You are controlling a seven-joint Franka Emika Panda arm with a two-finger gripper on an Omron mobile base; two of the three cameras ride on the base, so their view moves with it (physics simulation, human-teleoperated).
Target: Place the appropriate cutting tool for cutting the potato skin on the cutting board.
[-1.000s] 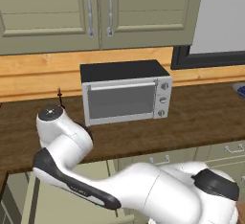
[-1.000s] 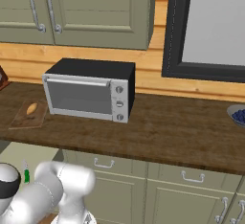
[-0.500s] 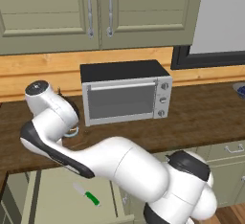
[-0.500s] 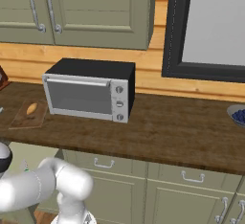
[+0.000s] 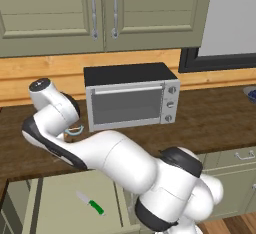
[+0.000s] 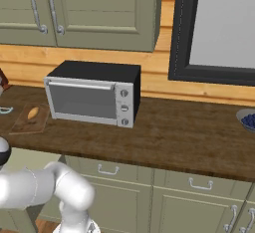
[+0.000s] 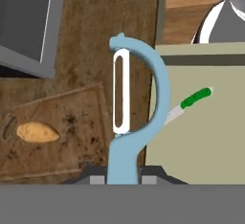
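Above the table's (image 7: 110,31) edge, gripper (image 7: 123,176) clamped on the light-blue peeler (image 7: 136,117), head toward 12 o'clock; cutting board (image 7: 72,132) with potato (image 7: 37,132) at 9 o'clock; green-handled knife (image 7: 187,104) at 3 o'clock.

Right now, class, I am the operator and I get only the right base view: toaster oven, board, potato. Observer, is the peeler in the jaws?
Observer: Yes. The hand view shows the jaws shut on the handle of the light-blue peeler.
Operator: Where is the knife?
Observer: The green-handled knife lies in the open drawer.
Operator: Is the peeler over the board?
Observer: In the hand view its head lies just past the edge of the cutting board nearest the drawer.
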